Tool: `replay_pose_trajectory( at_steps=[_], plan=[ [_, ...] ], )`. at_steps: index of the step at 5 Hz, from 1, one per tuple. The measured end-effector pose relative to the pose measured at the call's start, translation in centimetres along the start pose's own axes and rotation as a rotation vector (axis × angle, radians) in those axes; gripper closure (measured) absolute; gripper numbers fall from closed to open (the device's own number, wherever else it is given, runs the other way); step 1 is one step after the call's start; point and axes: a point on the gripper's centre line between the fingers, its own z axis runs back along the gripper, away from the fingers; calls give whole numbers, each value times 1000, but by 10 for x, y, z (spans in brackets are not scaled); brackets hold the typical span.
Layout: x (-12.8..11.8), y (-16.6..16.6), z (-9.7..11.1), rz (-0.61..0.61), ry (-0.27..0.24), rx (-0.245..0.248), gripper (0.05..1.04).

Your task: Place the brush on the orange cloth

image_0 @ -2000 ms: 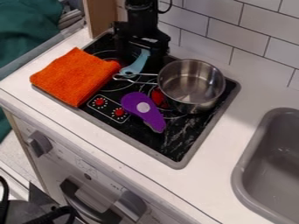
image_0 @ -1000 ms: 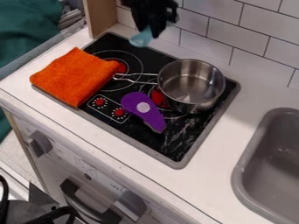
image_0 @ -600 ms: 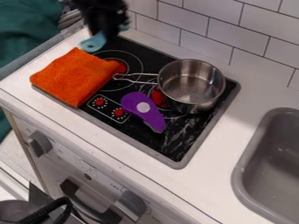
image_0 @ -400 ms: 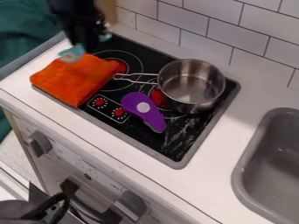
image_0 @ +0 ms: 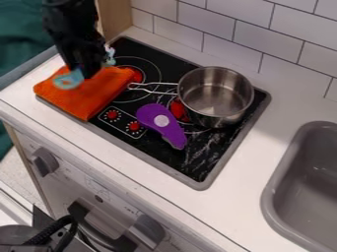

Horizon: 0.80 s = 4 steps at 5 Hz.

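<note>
I had carried the pincer (image_0: 89, 73) and the light-blue brush (image_0: 68, 79) over from the back of the stovetop (image_0: 197, 167), then lowered them above the orange cloth (image_0: 85, 98). The pincer was closed on the brush, whose rounded end stuck out beside it; I couldn't tell if it touched the cloth. Off to the pincer's side, the steel pot (image_0: 227, 118) and purple toy (image_0: 161, 120) hadn't moved.

White wall of rectangular tiles (image_0: 263, 34) at one o'clock, light-brown wooden panel (image_0: 115, 17) at eleven, smooth white countertop (image_0: 223, 206) at five, grey rounded sink (image_0: 270, 197) at four.
</note>
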Motion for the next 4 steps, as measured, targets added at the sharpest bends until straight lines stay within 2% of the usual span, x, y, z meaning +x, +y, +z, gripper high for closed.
replay_pose_trajectory(
  at_steps=[1, 2, 3, 4],
  plan=[
    [2, -1, -10, 26, 10, -21, 428],
    [10, -1, -6, 20, -8, -16, 132],
    [16, -11, 15, 11, -27, -9, 73],
    [28, -36, 39, -5, -57, -16, 77]
  ],
)
